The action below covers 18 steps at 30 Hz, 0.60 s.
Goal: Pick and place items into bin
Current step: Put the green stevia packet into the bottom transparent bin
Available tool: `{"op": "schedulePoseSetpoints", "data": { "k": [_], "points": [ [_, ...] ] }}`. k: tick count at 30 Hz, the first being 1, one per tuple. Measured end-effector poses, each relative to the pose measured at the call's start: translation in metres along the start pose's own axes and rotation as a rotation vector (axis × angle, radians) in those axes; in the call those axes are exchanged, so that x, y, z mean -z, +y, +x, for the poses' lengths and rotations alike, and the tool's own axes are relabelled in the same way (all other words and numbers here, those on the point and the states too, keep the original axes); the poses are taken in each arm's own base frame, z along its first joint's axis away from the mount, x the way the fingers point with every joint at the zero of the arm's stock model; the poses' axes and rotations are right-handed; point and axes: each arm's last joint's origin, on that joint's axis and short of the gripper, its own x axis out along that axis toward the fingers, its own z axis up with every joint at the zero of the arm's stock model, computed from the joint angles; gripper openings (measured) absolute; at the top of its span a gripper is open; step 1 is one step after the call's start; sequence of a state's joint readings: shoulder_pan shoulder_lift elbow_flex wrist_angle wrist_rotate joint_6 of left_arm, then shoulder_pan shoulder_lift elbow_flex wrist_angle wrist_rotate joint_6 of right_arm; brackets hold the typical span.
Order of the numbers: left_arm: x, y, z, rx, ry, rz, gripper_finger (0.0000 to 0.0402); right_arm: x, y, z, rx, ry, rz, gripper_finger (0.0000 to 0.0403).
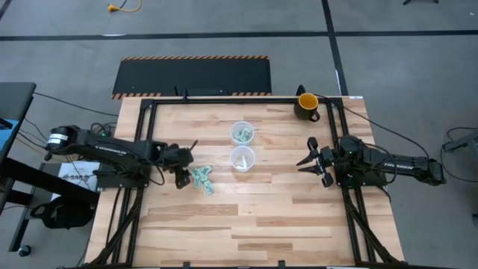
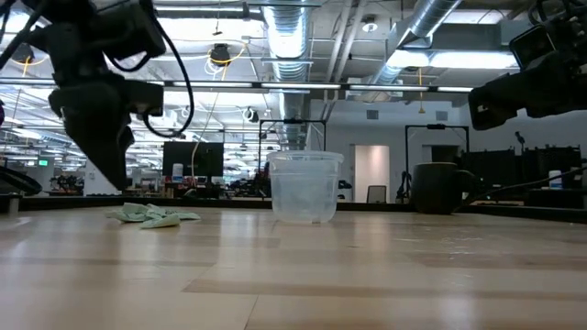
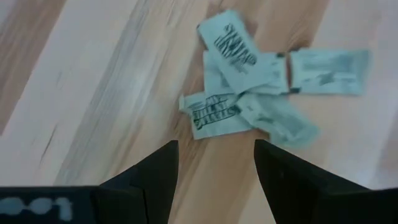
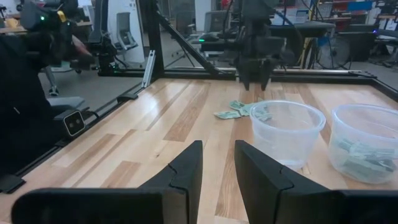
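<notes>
Several green-and-white packets (image 1: 202, 180) lie flat in a small pile on the wooden table, left of centre; they also show in the left wrist view (image 3: 261, 87) and the low view (image 2: 151, 215). My left gripper (image 1: 184, 165) (image 3: 214, 163) is open, just left of the pile and above it, holding nothing. Two clear plastic cups stand mid-table: the far one (image 1: 242, 134) holds several packets, the near one (image 1: 242, 159) looks empty. My right gripper (image 1: 310, 159) (image 4: 217, 165) is open and empty at the table's right, pointing toward the cups.
A dark mug with yellow inside (image 1: 307, 105) stands at the far right of the table. A black frame rail (image 1: 239, 99) runs along the far edge. The cups show in the right wrist view (image 4: 287, 130) (image 4: 367, 146). Bare wood lies toward the near edge.
</notes>
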State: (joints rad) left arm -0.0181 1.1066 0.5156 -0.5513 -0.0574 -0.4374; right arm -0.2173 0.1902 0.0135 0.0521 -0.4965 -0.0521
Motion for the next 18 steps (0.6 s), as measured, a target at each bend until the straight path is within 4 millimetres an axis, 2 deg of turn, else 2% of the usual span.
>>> {"op": "schedulePoseSetpoints", "data": {
  "k": [7, 18],
  "points": [
    [0.001, 0.001, 0.015, -0.071, 0.057, 0.039, 0.0199, 0.000, 0.000, 0.000, 0.000, 0.000, 0.000, 0.0087],
    [-0.004, -0.001, 0.021, -0.087, 0.024, 0.068, 0.0199, 0.000, 0.000, 0.000, 0.000, 0.000, 0.000, 0.0087]
  ]
}}
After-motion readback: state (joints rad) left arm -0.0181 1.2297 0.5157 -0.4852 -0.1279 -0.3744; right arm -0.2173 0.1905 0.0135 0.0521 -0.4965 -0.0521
